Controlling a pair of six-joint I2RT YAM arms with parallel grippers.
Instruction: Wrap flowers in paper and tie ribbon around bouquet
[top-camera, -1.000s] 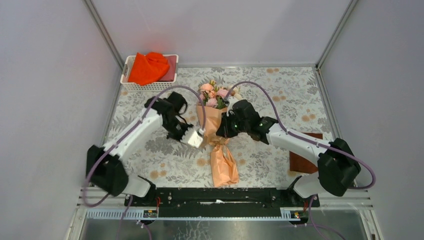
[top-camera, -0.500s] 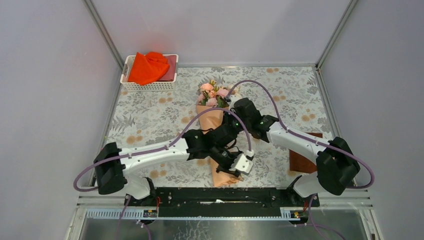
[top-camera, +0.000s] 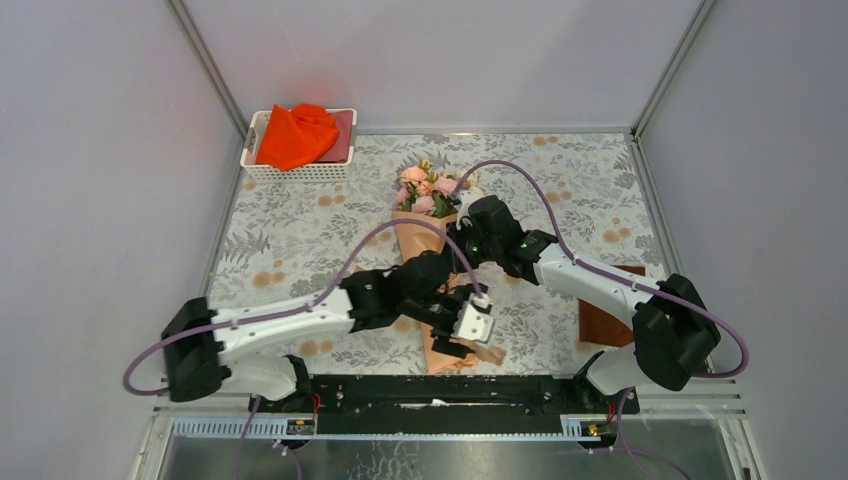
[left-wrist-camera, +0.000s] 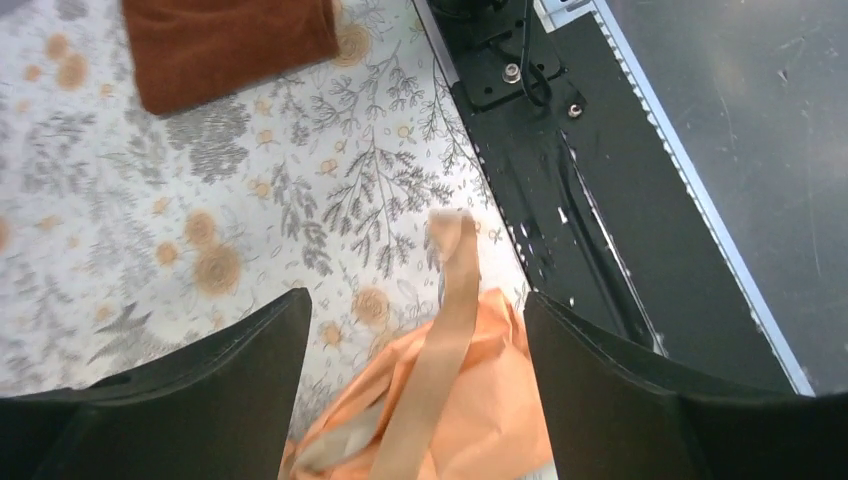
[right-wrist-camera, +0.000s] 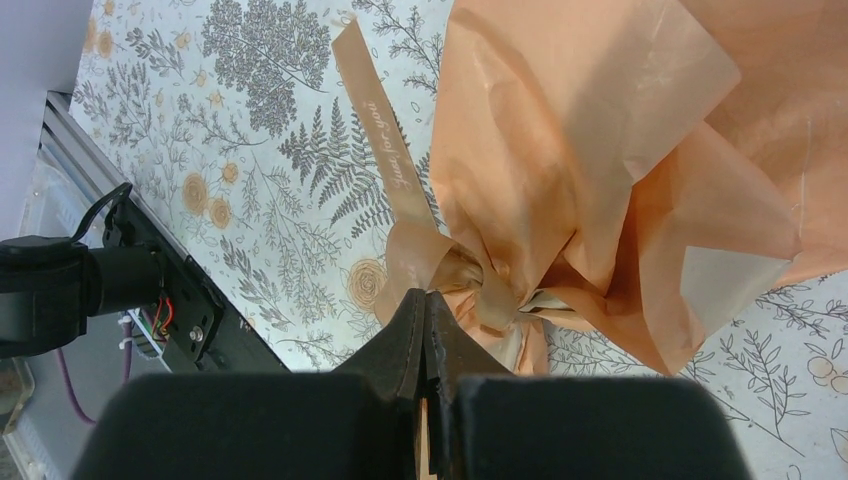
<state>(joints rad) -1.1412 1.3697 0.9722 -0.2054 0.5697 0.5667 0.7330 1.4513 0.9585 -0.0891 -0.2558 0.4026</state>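
- From above, the bouquet (top-camera: 420, 245) lies lengthwise on the leaf-patterned mat (top-camera: 290, 240) covering the tabletop. The flowers (top-camera: 425, 188) point toward the far wall and the narrow end toward the arms' bases. Both arms meet over it and hide its waist.
- The right wrist view shows that waist. The ribbon (right-wrist-camera: 388, 165) is knotted around the gathered paper (right-wrist-camera: 560, 150), and one printed tail runs out flat across the mat.
- There the right jaws are closed tight, tips against the knot, with a sliver of tan ribbon caught between them.
- In the left wrist view the left jaws stand wide, with one dark finger (left-wrist-camera: 200, 400) on each side of a ribbon tail. The tail lies over the paper and touches neither finger.
- That view and the top view show the tail's end reaching just past the paper onto the mat, near the black base rail (left-wrist-camera: 560, 160).
- A brown cloth (top-camera: 606, 322) lies at the mat's right edge.
- Only the top view shows the white basket (top-camera: 262, 172) holding an orange-red cloth (top-camera: 295, 135) in the far left corner.
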